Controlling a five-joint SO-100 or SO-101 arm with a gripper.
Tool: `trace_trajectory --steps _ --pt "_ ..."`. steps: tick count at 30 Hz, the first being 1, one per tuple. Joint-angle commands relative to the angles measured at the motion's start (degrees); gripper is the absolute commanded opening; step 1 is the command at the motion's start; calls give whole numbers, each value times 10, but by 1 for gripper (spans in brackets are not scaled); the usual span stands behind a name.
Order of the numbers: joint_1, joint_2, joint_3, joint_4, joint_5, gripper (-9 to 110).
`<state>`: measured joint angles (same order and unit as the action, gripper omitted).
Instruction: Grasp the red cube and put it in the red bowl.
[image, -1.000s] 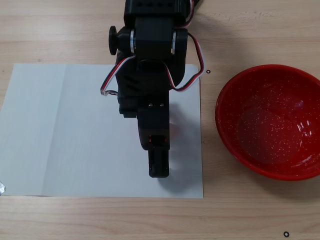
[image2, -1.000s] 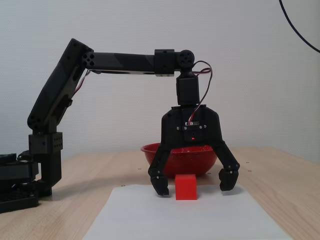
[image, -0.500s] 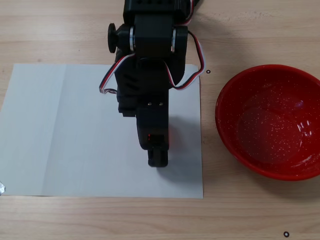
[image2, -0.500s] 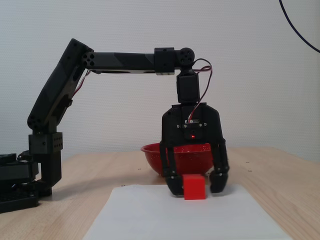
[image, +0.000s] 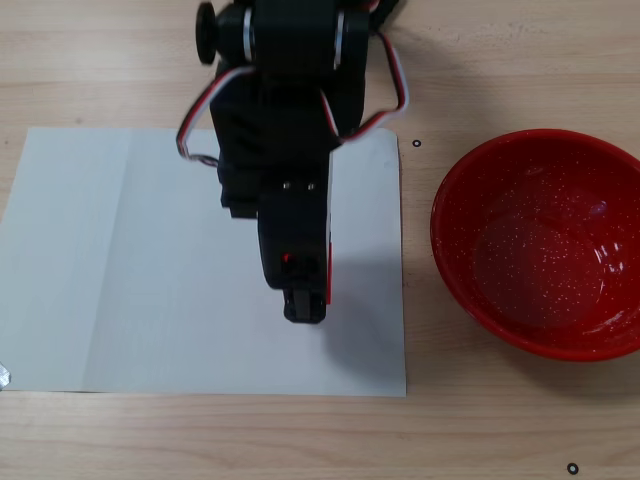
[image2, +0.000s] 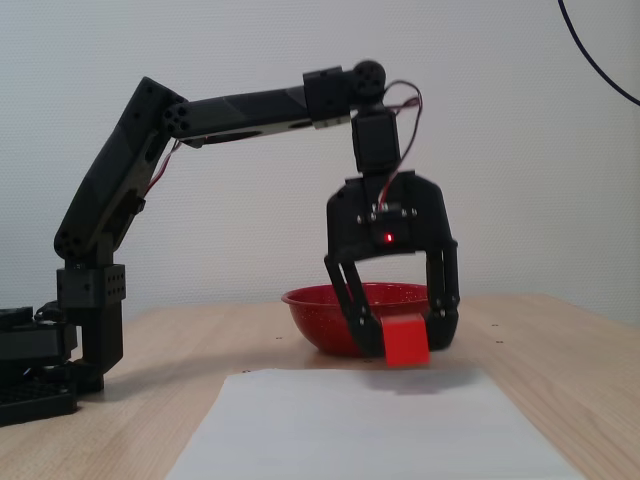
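The red cube (image2: 405, 339) has come up off the paper (image2: 330, 430), pinched in the gripper (image2: 403, 342). If the pinch slips, it could drop before reaching the red bowl (image: 540, 243).

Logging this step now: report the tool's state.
Tool: closed on the small bright red plastic cube, lifted clear of the white paper sheet.

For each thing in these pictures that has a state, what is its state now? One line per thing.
gripper: shut on the red cube, raised above the paper.
red cube: held between the fingers, lifted off the paper, slightly tilted.
red bowl: upright on the table, empty.
white paper sheet: lying flat on the table, nothing resting on it.
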<state>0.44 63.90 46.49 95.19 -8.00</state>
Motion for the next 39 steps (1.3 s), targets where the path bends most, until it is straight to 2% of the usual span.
trace_trajectory --steps 1,9,28,39 --pt "8 56 -84 18 -13 0" --pt "40 76 -185 88 -25 0" --pt "217 84 -268 84 -55 0" --pt "311 58 -243 85 -69 0"
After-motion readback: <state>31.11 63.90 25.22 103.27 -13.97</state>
